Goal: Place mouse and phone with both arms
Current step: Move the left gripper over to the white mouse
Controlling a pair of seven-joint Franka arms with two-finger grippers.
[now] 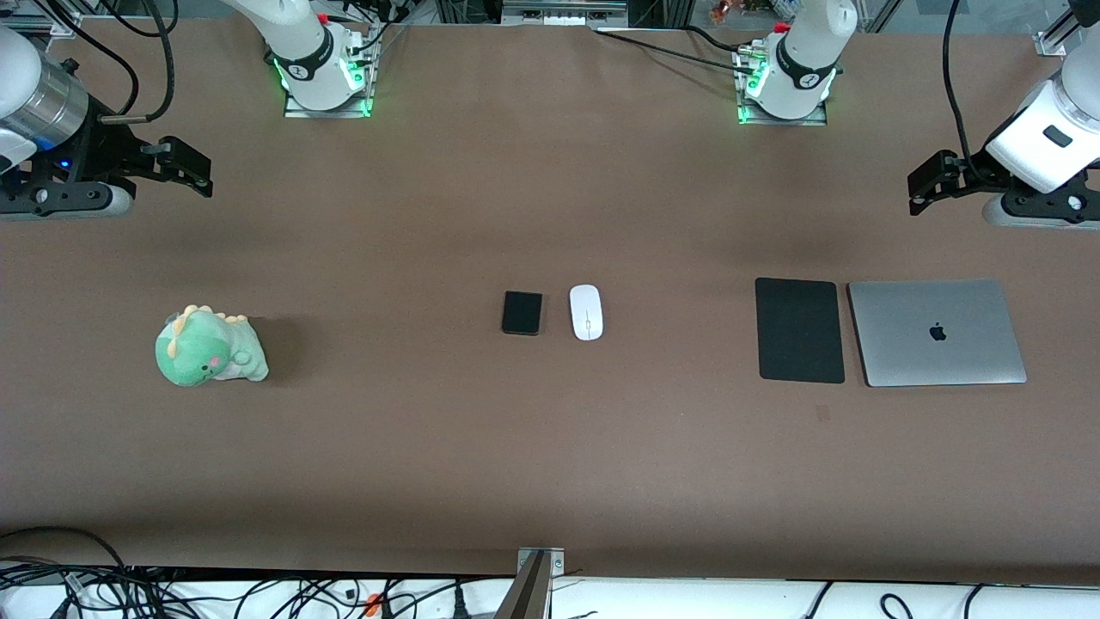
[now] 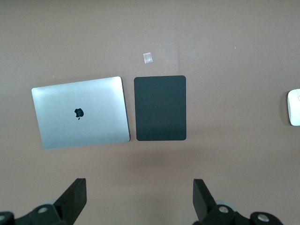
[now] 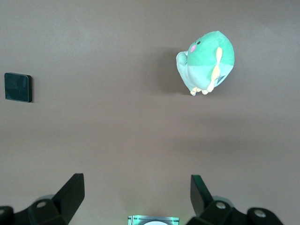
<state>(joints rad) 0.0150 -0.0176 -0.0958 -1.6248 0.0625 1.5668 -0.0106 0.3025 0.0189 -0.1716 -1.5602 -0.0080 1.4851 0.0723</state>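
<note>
My left gripper (image 2: pixel 138 204) hangs in the air over bare table at the left arm's end, fingers (image 2: pixel 72 197) spread wide with nothing between them. Out ahead of those fingers lies a black pad (image 2: pixel 160 108), with a closed silver laptop (image 2: pixel 80 112) just beside it; the two are close but I see a thin gap between them. A small scrap of clear tape (image 2: pixel 147 57) sits on the table near the pad's edge. At the border of the left wrist view I catch a sliver of the mouse (image 2: pixel 294 107).

My right gripper (image 3: pixel 136 201) hangs over bare table at the right arm's end, also spread wide and holding nothing. Ahead of it sits a green plush dinosaur (image 3: pixel 206 62), and off to one side the phone (image 3: pixel 18 87) lies flat.

From the front view, the mouse (image 1: pixel 586 312) and phone (image 1: pixel 522 312) lie side by side at the table's middle, near each other but apart, the mouse toward the left arm's end. Both are well apart from either gripper.
</note>
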